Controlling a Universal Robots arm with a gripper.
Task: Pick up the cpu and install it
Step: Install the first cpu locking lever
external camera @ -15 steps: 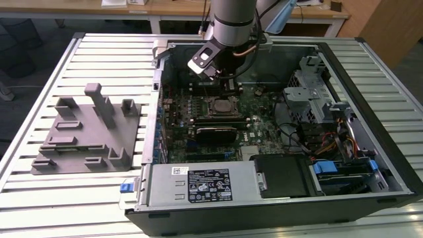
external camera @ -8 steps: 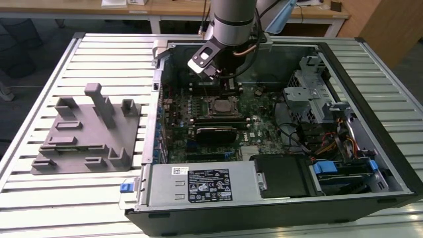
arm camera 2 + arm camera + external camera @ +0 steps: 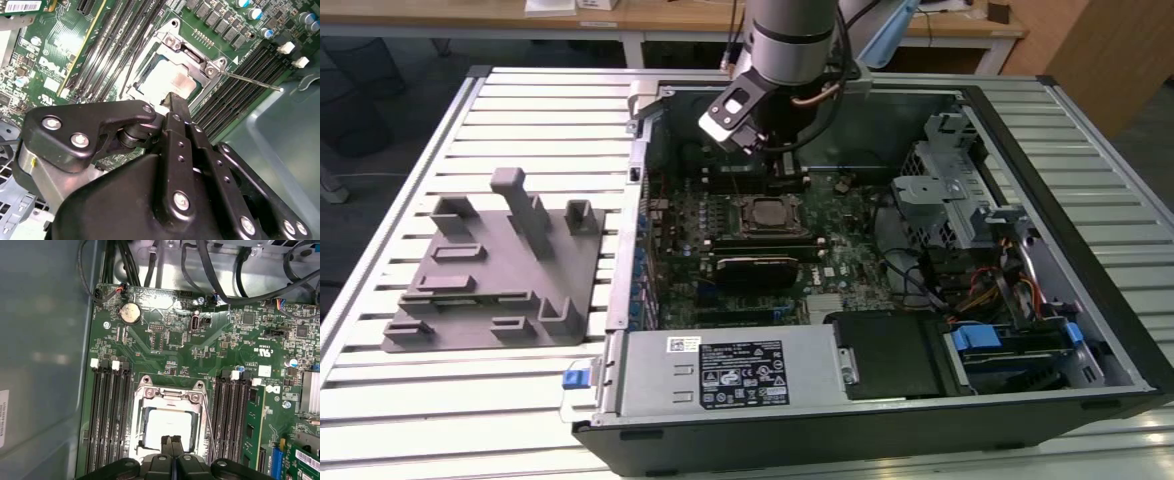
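The cpu (image 3: 167, 421), a pale silver square, lies flat in the motherboard socket inside the open computer case, ringed by the socket's metal frame (image 3: 170, 391). It also shows in the second wrist view as the cpu (image 3: 167, 80) and in the exterior view as the cpu (image 3: 765, 212). My gripper (image 3: 172, 441) hangs just above one edge of the chip with its two black fingers pressed together and nothing between them. In the second wrist view the gripper (image 3: 175, 102) tip is over the chip's rim. The thin socket lever (image 3: 250, 80) sticks out beside the frame.
The grey plastic holder with upright posts (image 3: 494, 270) sits on the slatted table at the exterior view's left. Memory slots (image 3: 107, 410) flank the socket on both sides. Case walls (image 3: 1067, 200), drive cage, cables and the power supply (image 3: 720, 370) hem in the board.
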